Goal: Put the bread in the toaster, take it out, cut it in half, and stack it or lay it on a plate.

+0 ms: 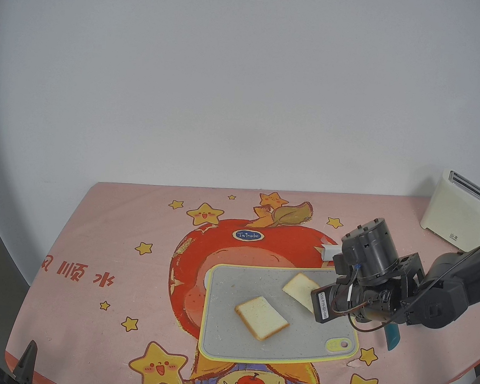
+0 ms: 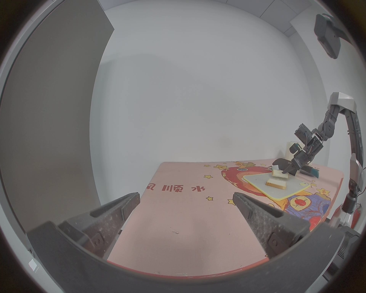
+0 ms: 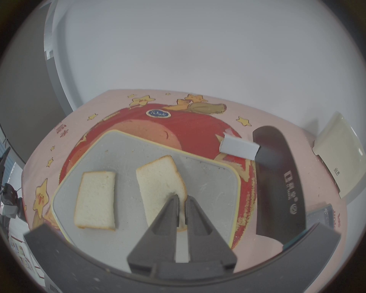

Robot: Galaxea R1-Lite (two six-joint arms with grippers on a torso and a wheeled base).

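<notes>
Two half slices of bread are on the grey cutting board [image 1: 222,342]. One half [image 1: 261,317] [image 3: 95,199] lies flat near the board's middle. My right gripper [image 1: 314,296] [image 3: 182,204] is shut on the edge of the other half [image 1: 298,288] [image 3: 158,187] at the board's right side, and in the left wrist view this half [image 2: 280,174] sits slightly above the board. The cream toaster [image 1: 461,210] [image 3: 341,152] stands at the table's back right corner. My left gripper [image 2: 185,197] [image 1: 5,347] hangs open off the table's front left corner.
A black-bladed knife [image 3: 280,187] with a teal handle [image 1: 392,336] lies on the table right of the board, under my right arm. A small white block [image 1: 330,252] [image 3: 239,147] sits behind the board's right corner. The pink table's left half is bare.
</notes>
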